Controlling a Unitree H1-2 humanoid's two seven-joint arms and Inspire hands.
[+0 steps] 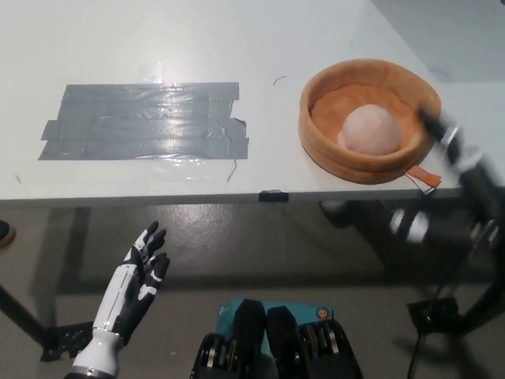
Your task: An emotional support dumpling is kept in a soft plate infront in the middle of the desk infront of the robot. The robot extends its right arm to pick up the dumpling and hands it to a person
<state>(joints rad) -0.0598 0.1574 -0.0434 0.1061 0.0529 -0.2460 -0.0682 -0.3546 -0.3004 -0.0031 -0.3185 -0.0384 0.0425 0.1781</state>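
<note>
Black and badly blurred, the right hand (442, 130) is reaching in from the right edge, its forearm slanting up from the lower right toward the near right rim of the soft plate (331, 154). The blur is hiding the fingers, so whether that hand is spread or closed cannot be told; it does not appear to be holding anything. Its leading end is showing at the plate's right rim, and whether it is touching the fabric or hanging just over it cannot be made out.

Left and slightly near of that hand, the dumpling (369, 129) is sitting inside the plate, a pale pink rounded lump resting a little toward the near right of the bowl's floor. It is looking nearly round from above, with no clear long axis, so the approach probably depends less on wrist turn than on clearing the raised orange rim and coming down over the top. The right hand is by far the nearer one.

Well apart, the white left hand (140, 272) is resting low at the near left, below the desk (142, 39) edge, fingers spread and holding nothing. Grey tape (146, 120) is lying in a patch on the desk, left of the plate.
</note>
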